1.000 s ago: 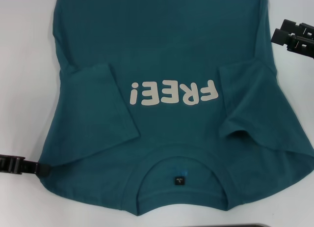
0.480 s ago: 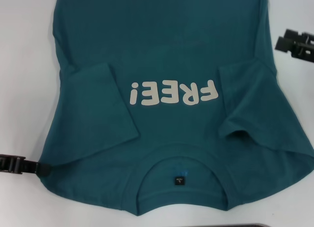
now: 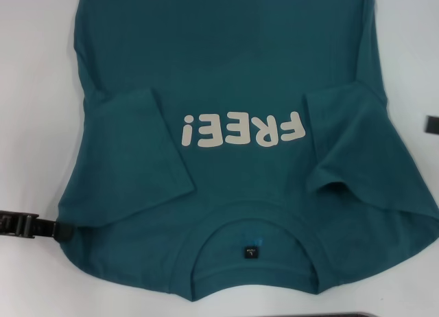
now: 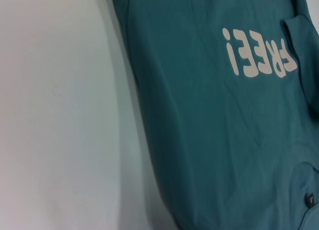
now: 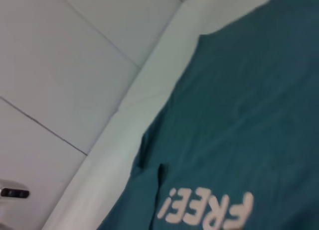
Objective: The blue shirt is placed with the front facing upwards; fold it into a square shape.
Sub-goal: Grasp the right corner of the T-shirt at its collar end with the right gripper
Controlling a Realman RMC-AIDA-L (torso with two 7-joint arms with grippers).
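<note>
1. The blue shirt point(image 3: 240, 90) lies front up on the white bench point(image 3: 34, 90). It fills most of the head view, collar toward the bottom edge, "FREE!" lettering point(image 3: 243, 130) reading upside down at centre.
2. Both sleeves are already folded inward onto the chest: one at centre left, one at centre right. The right one is rumpled, with a raised loop of cloth.
3. Left gripper point(image 3: 60, 232) sits low at the lower left of the head view, touching the shirt's shoulder edge. Cannot tell whether its jaws are closed on the cloth.
4. Right gripper point(image 3: 432, 124) is only a sliver at the right edge of the frame, apart from the shirt. Jaws not visible, cannot tell their state.
5. Step in hand, by judgement: take both shoulder corners and fold lengthwise toward the hem.
6. To do it well: grip both corners at matching height, catch all layers, lift evenly so the sleeves don't flop out.
7. Flatten the rumpled right sleeve first or the square bulges.
</note>
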